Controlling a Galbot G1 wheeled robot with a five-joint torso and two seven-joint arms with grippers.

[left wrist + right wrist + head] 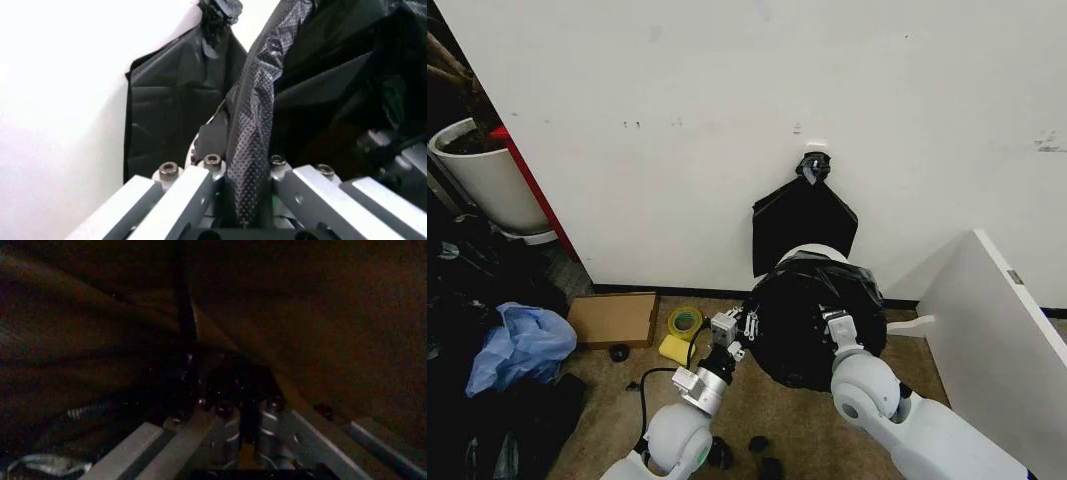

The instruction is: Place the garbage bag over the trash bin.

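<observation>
A: The biggest thing we see in the head view is the white wall [727, 120]. At ten o'clock stands a white plant pot [487, 180] with dark soil in it.

B: And dead centre, the trash bin [812, 253]?

A: We see only a sliver of its white rim at the far side; the garbage bag [812, 320] is draped over nearly all of it. What lies inside the bin we cannot tell. Just above, at twelve o'clock, a flat black bag [802, 232] hangs pinned to the wall.

B: The grippers?

A: Our left gripper [745, 325] is at the bag's nine-o'clock edge, our right gripper [839, 328] inside its opening near the middle, both against the plastic.

B: What do the wrist views add?

A: The left wrist view shows the left gripper [243, 200] closed tight on a textured fold of the garbage bag [257, 110], with the flat black bag [173, 115] behind. The right wrist view shows the right gripper [243, 427] nearly closed with dark plastic pinched between its fingers.

B: Smaller things?

A: On the floor at eight o'clock a blue plastic bag [522, 345], a cardboard sheet [612, 318], then a tape roll [685, 321].
</observation>
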